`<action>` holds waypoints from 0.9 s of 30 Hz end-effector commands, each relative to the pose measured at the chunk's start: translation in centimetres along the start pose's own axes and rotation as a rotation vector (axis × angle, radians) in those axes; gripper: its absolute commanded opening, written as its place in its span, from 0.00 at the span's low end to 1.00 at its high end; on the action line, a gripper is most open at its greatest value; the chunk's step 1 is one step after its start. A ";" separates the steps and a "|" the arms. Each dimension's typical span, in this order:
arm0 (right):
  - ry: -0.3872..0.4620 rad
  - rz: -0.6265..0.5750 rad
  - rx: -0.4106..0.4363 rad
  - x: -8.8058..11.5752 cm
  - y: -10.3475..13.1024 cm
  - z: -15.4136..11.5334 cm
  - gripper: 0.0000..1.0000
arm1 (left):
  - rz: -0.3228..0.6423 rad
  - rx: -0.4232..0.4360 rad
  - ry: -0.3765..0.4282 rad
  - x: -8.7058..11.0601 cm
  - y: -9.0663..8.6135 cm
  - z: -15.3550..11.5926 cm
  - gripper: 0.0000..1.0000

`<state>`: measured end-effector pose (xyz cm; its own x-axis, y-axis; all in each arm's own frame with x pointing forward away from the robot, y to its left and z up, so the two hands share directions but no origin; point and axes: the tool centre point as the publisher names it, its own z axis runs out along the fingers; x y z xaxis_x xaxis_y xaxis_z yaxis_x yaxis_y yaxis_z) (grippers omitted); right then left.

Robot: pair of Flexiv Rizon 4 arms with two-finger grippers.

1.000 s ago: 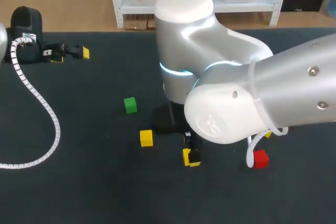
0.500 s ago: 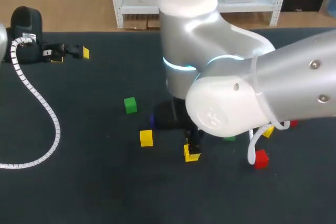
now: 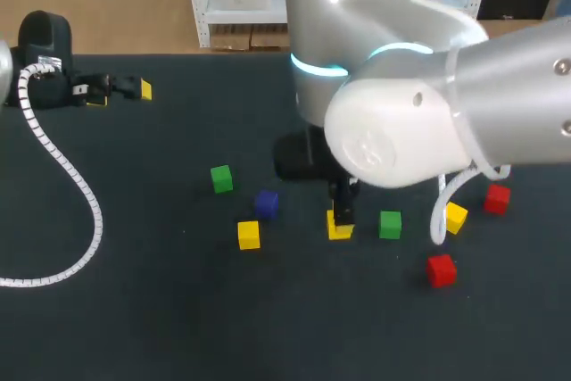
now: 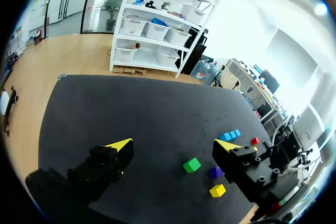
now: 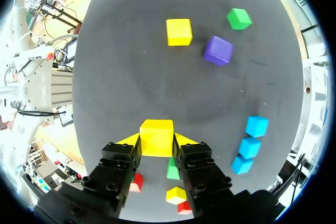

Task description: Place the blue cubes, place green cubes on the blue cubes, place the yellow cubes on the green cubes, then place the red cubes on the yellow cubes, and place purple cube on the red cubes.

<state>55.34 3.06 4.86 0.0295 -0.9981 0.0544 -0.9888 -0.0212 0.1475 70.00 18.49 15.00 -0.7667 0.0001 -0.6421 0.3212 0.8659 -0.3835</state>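
Right pincer: clamped on a small yellow cube, with fingers on two opposite faces, near mid-surface. A green cube sits just beside it on the dark surface. A purple cube and a second yellow cube lie close together. Three light-blue cubes lie in a row. Left pincer: fingers apart, holding nothing.

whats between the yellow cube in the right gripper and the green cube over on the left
The purple cube, roughly in line between the held yellow cube and that green cube; the right wrist view shows it clearest.
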 end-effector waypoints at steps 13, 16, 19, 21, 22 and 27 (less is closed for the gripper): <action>-0.011 -0.024 -0.006 -0.6 -0.3 -0.9 0.00 | 0.000 0.000 0.000 0.0 0.0 0.0 1.00; -0.009 -0.064 -0.040 -1.8 -0.4 0.8 0.00 | 0.000 0.000 0.000 0.0 0.0 0.0 1.00; -0.019 -0.088 -0.076 -2.6 -0.5 2.2 0.00 | 0.000 0.000 0.000 0.0 0.0 0.0 1.00; -0.020 -0.089 -0.078 -2.8 -0.4 2.6 0.00 | 0.000 0.000 0.000 0.0 0.0 0.0 1.00; -0.020 -0.089 -0.078 -2.8 -0.3 2.6 0.00 | 0.000 0.000 0.000 0.0 0.0 0.0 1.00; -0.021 -0.081 -0.086 -2.7 -0.1 3.1 0.00 | 0.000 0.000 0.000 0.0 0.0 0.0 1.00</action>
<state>54.63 5.51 1.72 0.1039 -0.9944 0.0197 -0.9693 -0.0968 0.2260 70.00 18.49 14.99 -0.7667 0.0001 -0.6420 0.3212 0.8659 -0.3835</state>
